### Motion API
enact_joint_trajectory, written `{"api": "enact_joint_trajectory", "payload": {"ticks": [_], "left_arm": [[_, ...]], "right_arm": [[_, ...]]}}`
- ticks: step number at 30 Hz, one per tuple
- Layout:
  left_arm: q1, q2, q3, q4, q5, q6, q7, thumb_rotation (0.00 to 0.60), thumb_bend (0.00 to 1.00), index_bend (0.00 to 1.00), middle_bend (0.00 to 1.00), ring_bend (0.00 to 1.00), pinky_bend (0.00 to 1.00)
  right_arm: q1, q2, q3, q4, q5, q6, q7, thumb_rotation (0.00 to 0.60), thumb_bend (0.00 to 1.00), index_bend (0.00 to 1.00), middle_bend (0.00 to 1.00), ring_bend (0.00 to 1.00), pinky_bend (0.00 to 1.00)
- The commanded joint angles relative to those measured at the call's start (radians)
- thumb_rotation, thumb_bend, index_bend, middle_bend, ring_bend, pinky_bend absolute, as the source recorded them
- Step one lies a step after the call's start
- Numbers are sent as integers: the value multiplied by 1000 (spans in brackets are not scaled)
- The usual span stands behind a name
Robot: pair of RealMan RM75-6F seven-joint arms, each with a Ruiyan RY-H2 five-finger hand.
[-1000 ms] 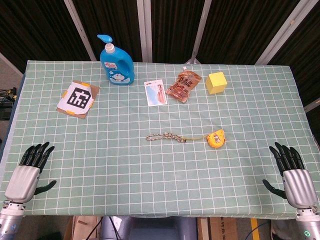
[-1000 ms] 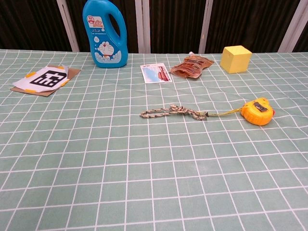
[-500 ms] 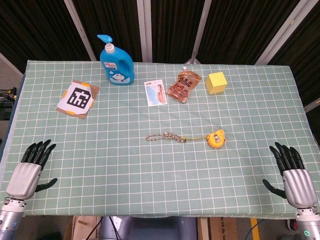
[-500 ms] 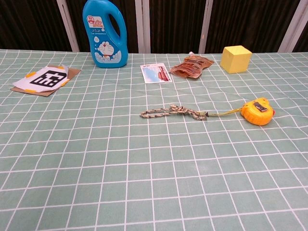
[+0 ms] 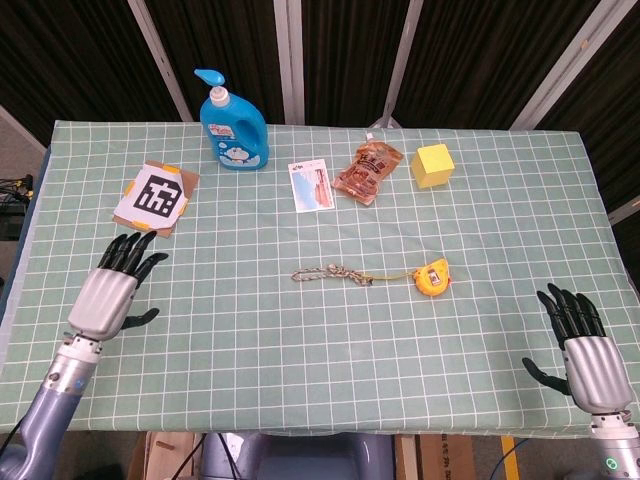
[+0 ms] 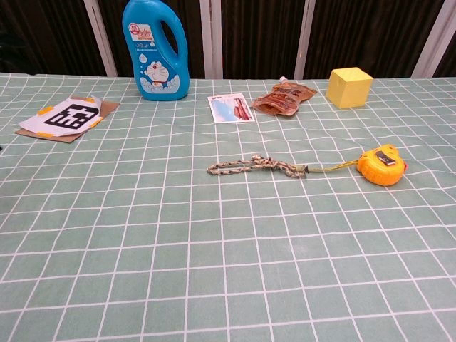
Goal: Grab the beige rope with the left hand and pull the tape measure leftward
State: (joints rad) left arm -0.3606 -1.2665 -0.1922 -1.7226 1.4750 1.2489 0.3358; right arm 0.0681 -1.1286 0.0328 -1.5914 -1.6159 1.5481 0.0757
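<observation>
The beige braided rope (image 5: 333, 272) (image 6: 255, 167) lies flat at the table's middle, tied by a thin yellow tape to the orange tape measure (image 5: 434, 277) (image 6: 381, 164) on its right. My left hand (image 5: 112, 288) hovers over the table's left side, well left of the rope, fingers spread and holding nothing. My right hand (image 5: 582, 345) hovers at the front right corner, fingers apart and empty. Only my left hand's dark fingertips show, at the left edge of the chest view.
A blue detergent bottle (image 5: 233, 123) stands at the back. A printed card (image 5: 310, 185), a brown snack pouch (image 5: 368, 171) and a yellow cube (image 5: 433, 165) lie along the back. A cardboard tag with a black-and-white marker (image 5: 156, 197) sits just beyond my left hand.
My left hand has lifted from the front left corner and moved forward and rightward over the table. The rope, tape measure and right hand have not moved.
</observation>
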Motion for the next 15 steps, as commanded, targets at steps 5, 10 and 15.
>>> {"api": "enact_joint_trajectory", "payload": {"ticks": [5,10,15], "left_arm": [[-171,-149,-109,31,-171,-142,165,600,183,348,7,0,0],[-270,-264,-138,100,-267,-199,261,600,206,397,20,0,0],[-352,-366,-148,194,-335,-233,336,600,228,420,30,0,0]], "right_arm": [[3,1,1,-3,8,-10,11,600,220,0,0,0,0],[5,1,3,-4,14,-15,17,600,219,0,0,0,0],[6,2,4,-5,18,-18,27,600,218,0,0,0,0]]}}
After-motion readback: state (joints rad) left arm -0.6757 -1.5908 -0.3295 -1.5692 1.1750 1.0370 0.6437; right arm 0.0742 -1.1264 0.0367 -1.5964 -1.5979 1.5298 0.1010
